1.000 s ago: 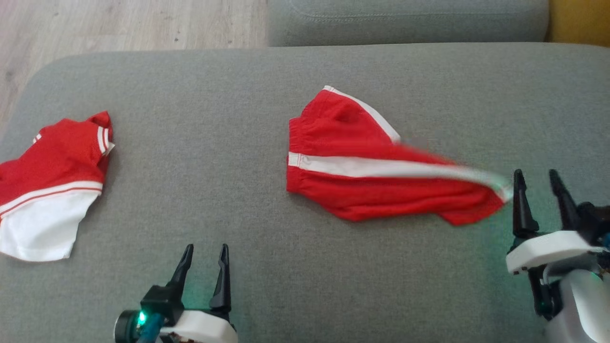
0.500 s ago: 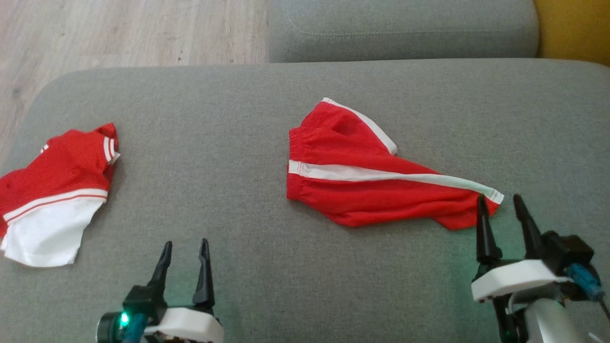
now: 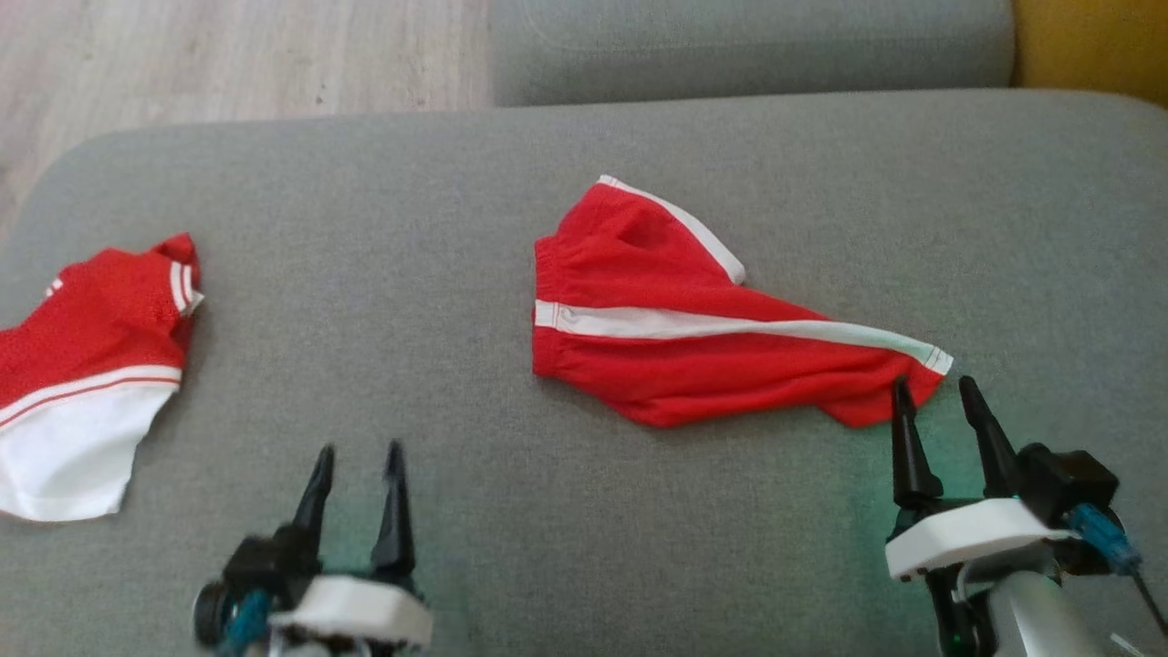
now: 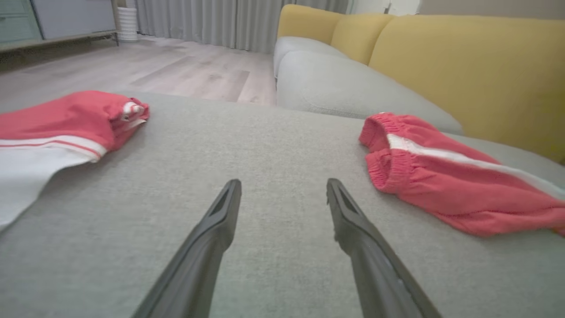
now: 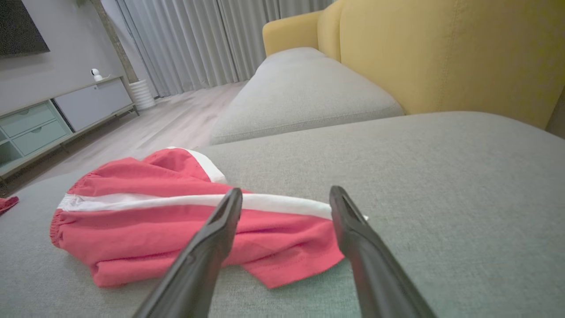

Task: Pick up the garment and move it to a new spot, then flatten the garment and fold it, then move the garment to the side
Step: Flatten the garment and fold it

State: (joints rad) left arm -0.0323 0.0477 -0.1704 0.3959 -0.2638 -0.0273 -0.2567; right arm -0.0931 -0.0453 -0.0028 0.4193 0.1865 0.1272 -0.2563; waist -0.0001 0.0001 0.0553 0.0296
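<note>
- The left tool (image 3: 360,449), nearest on the left, has its fingers spread and holds nothing, above the bare grey cushion (image 3: 438,301).
- The right tool (image 3: 933,385), near on the right, is also spread and empty, its tips just at the leg hem of the red shorts (image 3: 693,365).
- The red shorts, with a white side stripe, lie rumpled mid-cushion, waistband towards the left.
- A red-and-white garment (image 3: 82,365) lies at the cushion's left edge, well apart.
- Beyond are a second cushion (image 3: 748,46), the wooden floor (image 3: 228,55) and a yellow backrest (image 3: 1095,41).
</note>
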